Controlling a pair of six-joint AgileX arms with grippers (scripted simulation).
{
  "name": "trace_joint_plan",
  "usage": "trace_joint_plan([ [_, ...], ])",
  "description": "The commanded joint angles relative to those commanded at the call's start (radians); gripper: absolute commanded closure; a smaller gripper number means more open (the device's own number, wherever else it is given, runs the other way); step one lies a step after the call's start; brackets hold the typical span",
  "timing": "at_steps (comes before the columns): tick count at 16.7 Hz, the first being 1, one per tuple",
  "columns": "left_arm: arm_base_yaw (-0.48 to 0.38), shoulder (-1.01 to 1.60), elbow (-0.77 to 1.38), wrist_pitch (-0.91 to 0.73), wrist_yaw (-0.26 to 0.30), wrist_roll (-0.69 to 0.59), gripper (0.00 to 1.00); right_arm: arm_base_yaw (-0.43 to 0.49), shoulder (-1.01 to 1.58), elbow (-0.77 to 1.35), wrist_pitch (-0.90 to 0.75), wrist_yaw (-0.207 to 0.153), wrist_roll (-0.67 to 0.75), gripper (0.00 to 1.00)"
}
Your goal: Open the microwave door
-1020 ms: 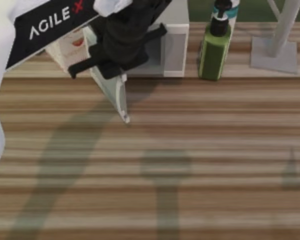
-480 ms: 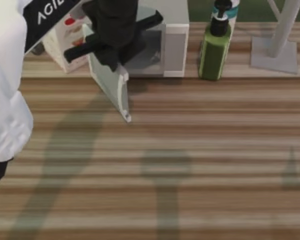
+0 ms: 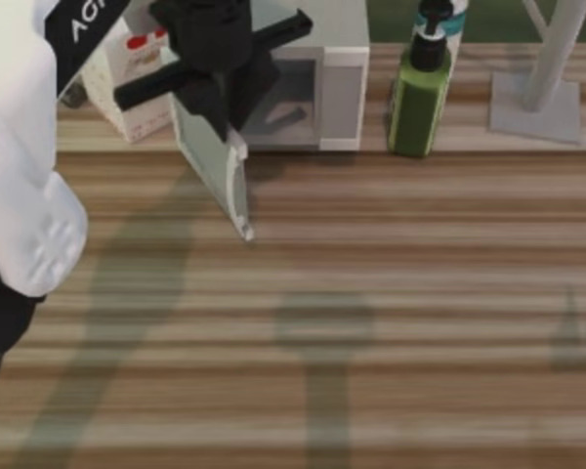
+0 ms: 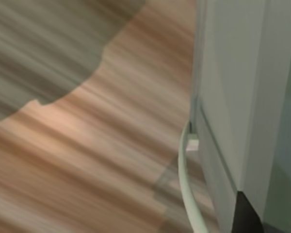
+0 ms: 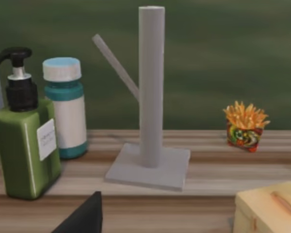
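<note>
On the striped wood table, the microwave sits at the far edge with its door swung half open, the left gripper, grip unclear, behind it; push steadily along the hinge arc.

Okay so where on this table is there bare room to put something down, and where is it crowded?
The wide wooden table in front of the back row is bare. Crowded: the back edge, where the white carton, microwave, green pump bottle and grey stand line up, with the microwave door swung out and the left claw over it.
</note>
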Motion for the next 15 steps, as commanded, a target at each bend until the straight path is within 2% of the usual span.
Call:
trace_joint_plan([
  [5, -0.003, 0.000, -0.010, 0.013, -0.001, -0.002, 1.00, 0.000, 0.000, 0.000, 0.000, 0.000, 0.000, 0.00],
  [15, 0.001, -0.075, -0.221, 0.147, -0.001, 0.000, 1.00, 0.000, 0.000, 0.000, 0.000, 0.000, 0.000, 0.00],
])
